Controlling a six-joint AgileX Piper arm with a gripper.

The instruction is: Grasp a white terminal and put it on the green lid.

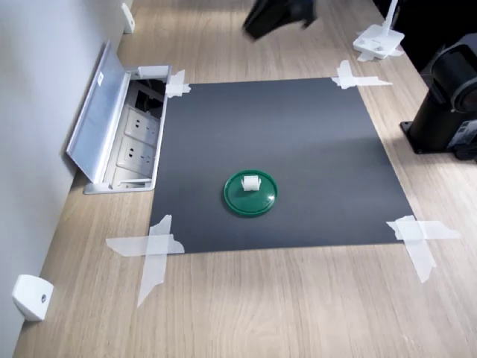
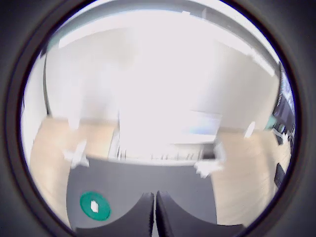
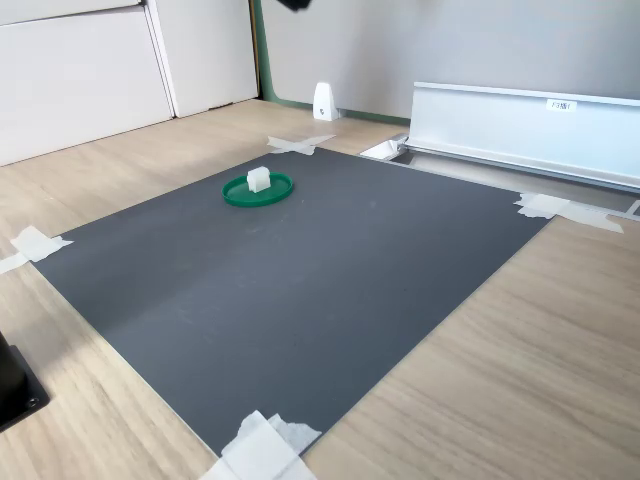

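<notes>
Your white terminal (image 1: 250,183) sits on the green lid (image 1: 251,203), near the lid's 12 o'clock rim in the first exterior view. Your end effector (image 2: 154,217) is raised above the mat (image 1: 283,142), jaws together, holding nothing.

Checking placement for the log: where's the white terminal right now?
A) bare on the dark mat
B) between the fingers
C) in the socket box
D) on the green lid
D: in both exterior views the white terminal sits on the green lid, with the arm raised well clear.
</notes>
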